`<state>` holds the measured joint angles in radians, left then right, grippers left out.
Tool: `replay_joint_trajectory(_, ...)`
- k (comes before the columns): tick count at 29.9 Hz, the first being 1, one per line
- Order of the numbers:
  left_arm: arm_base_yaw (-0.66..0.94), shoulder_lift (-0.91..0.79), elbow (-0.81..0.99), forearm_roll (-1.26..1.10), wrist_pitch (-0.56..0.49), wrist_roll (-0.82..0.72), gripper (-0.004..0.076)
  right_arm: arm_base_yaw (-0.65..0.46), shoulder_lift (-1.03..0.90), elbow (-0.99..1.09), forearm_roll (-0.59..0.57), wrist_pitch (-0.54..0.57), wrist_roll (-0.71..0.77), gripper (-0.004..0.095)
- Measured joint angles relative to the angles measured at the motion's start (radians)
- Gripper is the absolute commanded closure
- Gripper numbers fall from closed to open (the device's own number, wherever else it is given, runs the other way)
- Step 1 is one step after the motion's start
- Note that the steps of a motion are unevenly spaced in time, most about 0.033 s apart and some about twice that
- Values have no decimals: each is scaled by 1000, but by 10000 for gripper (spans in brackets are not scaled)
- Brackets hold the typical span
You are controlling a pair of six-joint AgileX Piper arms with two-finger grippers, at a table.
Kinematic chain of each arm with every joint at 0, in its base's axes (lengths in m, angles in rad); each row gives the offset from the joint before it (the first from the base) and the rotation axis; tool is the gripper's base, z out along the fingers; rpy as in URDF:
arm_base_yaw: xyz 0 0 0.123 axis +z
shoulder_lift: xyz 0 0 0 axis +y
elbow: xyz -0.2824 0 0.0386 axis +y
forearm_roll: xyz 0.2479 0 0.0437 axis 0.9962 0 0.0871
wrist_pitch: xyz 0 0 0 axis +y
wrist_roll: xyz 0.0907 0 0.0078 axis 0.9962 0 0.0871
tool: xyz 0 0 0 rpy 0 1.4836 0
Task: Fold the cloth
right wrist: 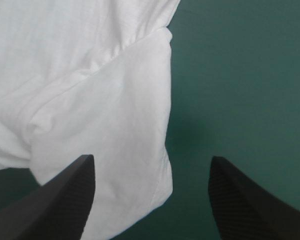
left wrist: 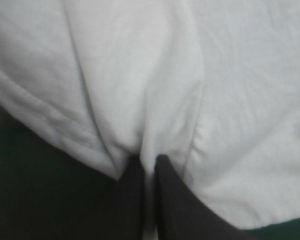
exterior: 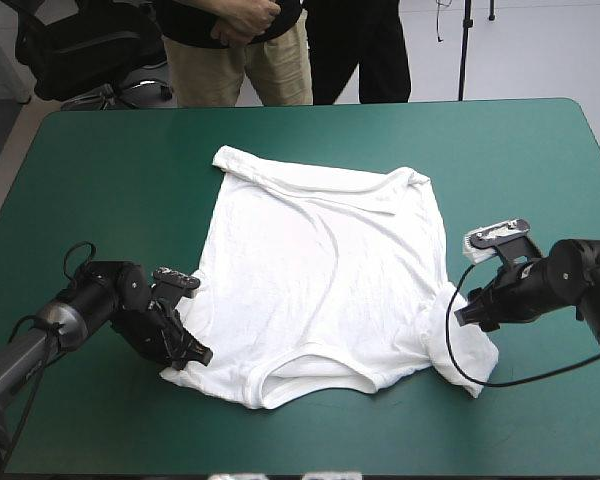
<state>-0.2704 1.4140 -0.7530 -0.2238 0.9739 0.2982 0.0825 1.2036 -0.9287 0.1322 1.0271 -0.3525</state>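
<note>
Left jaws tight around T-shirt fold

The T-shirt was soft white cloth, matt and finely knit, creased in long folds, with a stitched hem at its edges. The cover was teal-green, matt and smooth, without sheen. The right fingers were black and matt with a fine ribbed grain; the left fingers looked smooth and dull.

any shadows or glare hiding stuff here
High view: even light, no glare, only faint shadows in creases of the T-shirt. Left wrist view: the teal-green cover beside the left gripper lies in deep shadow. Right wrist view: a soft shadow falls on the cover beside the T-shirt.
</note>
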Motion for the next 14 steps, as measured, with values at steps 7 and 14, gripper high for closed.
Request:
replay_joint_trajectory(7, 1, 0, 0, -1, -2, 1, 741, 0, 184, 2, 25, -41, 4, 411)
replay_joint_trajectory(14, 1, 0, 0, -1, -5, 3, 741, 0, 318, 2, 72, -21, 0, 504)
